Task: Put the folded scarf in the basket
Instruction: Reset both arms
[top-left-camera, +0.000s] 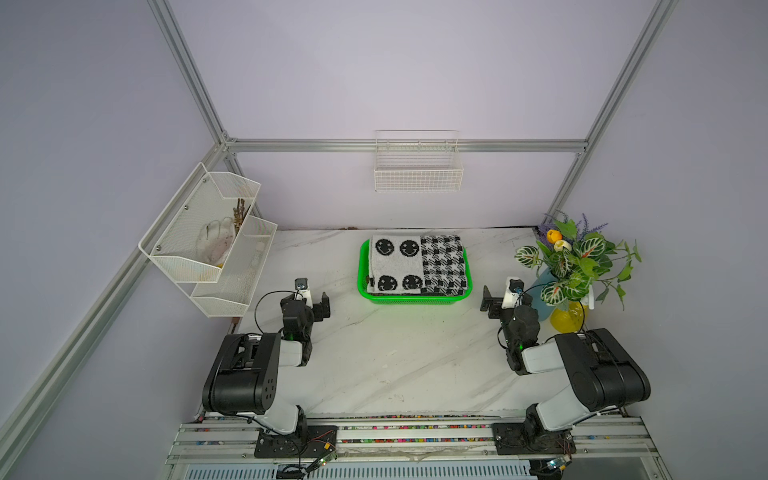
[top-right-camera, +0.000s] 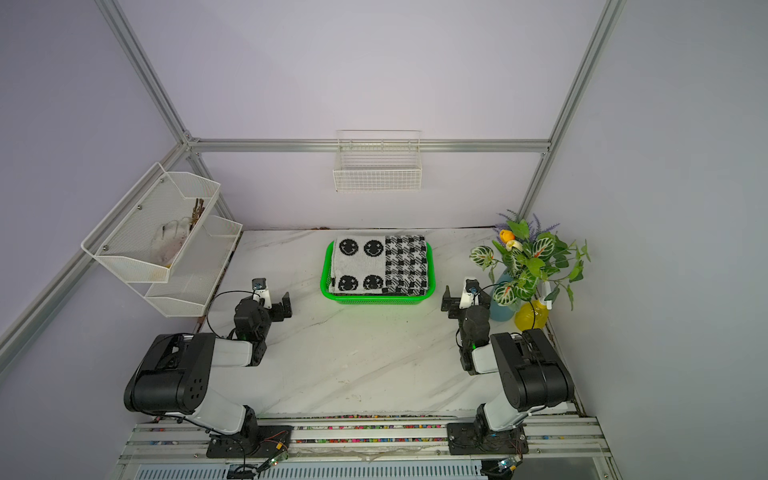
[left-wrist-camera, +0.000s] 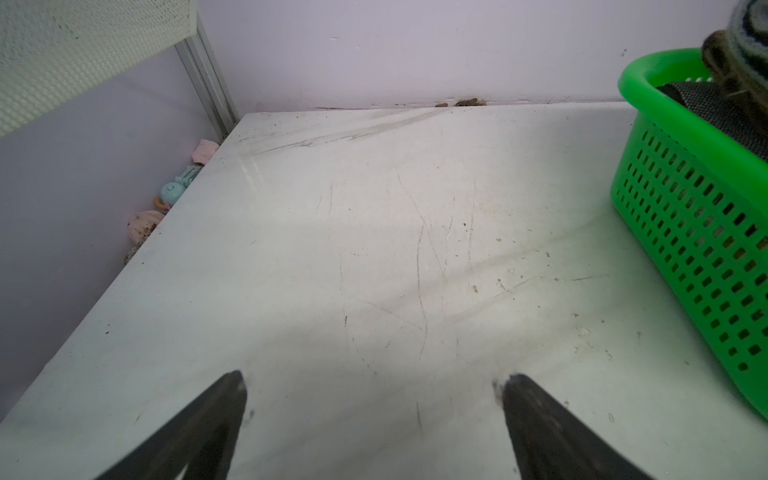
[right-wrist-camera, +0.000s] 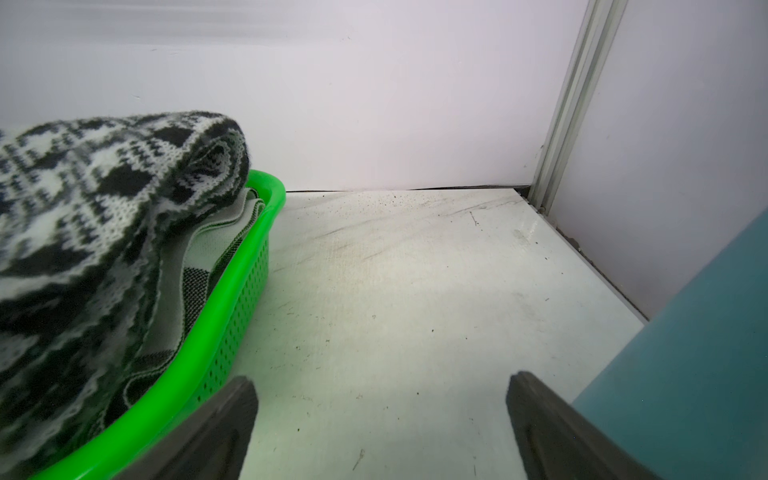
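The folded black-and-white knitted scarf (top-left-camera: 415, 266) lies inside the bright green perforated plastic basket (top-left-camera: 411, 300), at the back of the white marble-pattern table (top-left-camera: 395, 357). The left hand (left-wrist-camera: 375, 380) and the right hand (right-wrist-camera: 382, 381) stand one at each side of the basket, both with fingers apart and holding nothing. I judge the placing done. The hands should draw straight back, without catching the rim or the blue vase (right-wrist-camera: 698, 353) beside the right hand.

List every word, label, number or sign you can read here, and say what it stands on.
None: no readable word, brand or number shows in any view.
The only signs are black smiley faces knitted into the scarf, which lies in the green basket.
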